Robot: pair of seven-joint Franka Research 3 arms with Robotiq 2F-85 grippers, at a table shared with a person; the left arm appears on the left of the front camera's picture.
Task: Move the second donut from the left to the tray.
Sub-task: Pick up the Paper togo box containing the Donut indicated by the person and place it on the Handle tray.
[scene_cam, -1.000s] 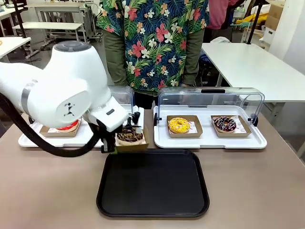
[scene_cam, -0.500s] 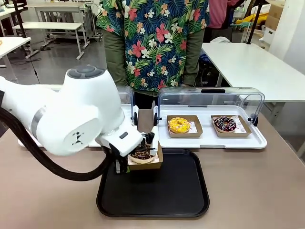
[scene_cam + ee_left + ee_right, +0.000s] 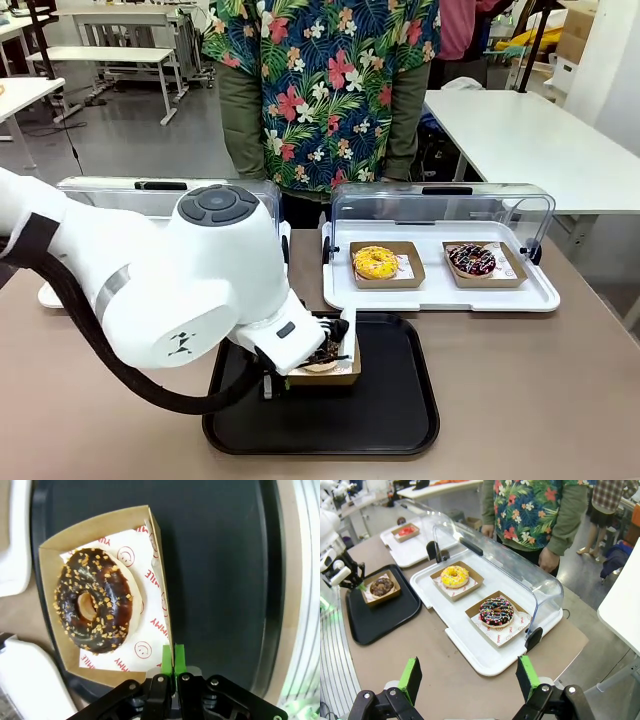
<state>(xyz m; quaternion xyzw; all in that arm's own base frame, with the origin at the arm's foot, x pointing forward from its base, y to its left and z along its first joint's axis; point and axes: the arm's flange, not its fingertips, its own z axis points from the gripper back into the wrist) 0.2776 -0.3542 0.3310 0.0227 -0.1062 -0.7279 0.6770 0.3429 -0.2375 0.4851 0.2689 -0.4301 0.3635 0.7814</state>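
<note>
Now we see the left gripper pinching the cardboard tray's wall, nutty chocolate donut over the black tray's 12 o'clock side; releasing high could tip it. Right gripper gapes wide.

A yellow-glazed ring donut and a dark donut with colourful sprinkles sit in brown cardboard trays on a white display tray under a raised clear lid.

The tray is set at the near middle of the table. The second donut from the left is held in its cardboard tray over the tray's far middle part. Two more donuts are kept behind the tray, toward the table's far right edge.
</note>
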